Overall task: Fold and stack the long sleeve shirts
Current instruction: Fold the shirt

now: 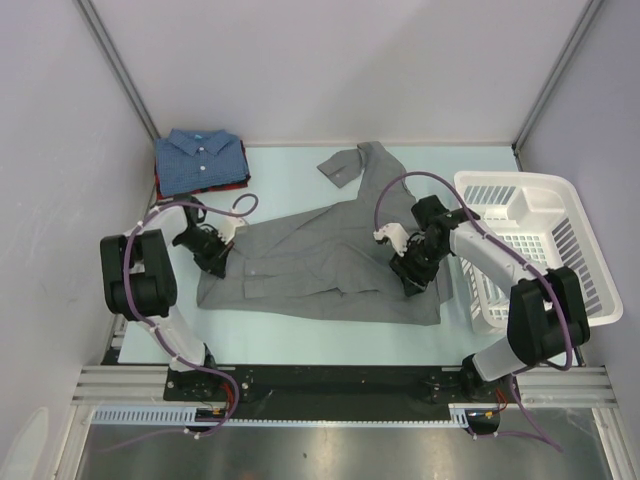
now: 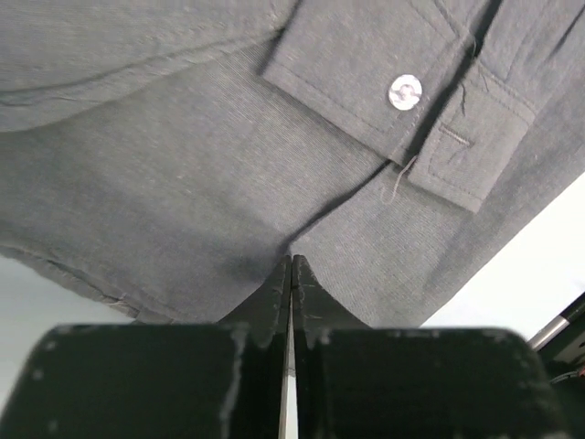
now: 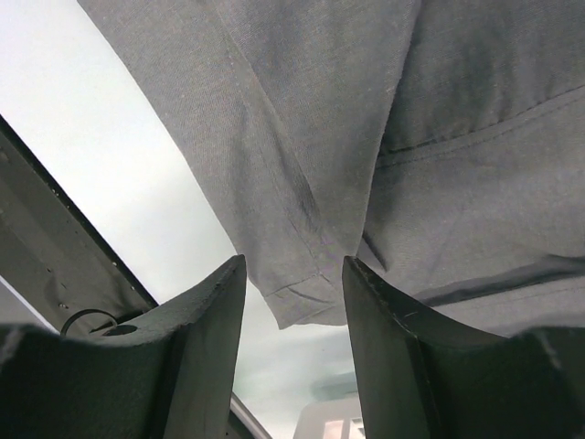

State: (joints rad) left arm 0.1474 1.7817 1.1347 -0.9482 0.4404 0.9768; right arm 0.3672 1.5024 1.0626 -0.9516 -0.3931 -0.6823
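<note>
The grey shirt lies spread on the table, just left of the basket, with a sleeve toward the far side. It is the one not yet folded. Well left of the basket, in the far corner, the blue shirt sits folded on the red shirt. That is likely the stack the grey one must join.

The left gripper is at the grey shirt's edge farthest from the basket. Its jaws are together and a crease in the cloth runs to their tips. I judge it is about to open near the buttoned cuff so that it can grip that side.

The right gripper is at the edge nearest the basket. Its jaws stand apart above a hem corner, with nothing between them, so it looks poised to close. With both edges held, the pair could carry one side over in an even fold.
</note>
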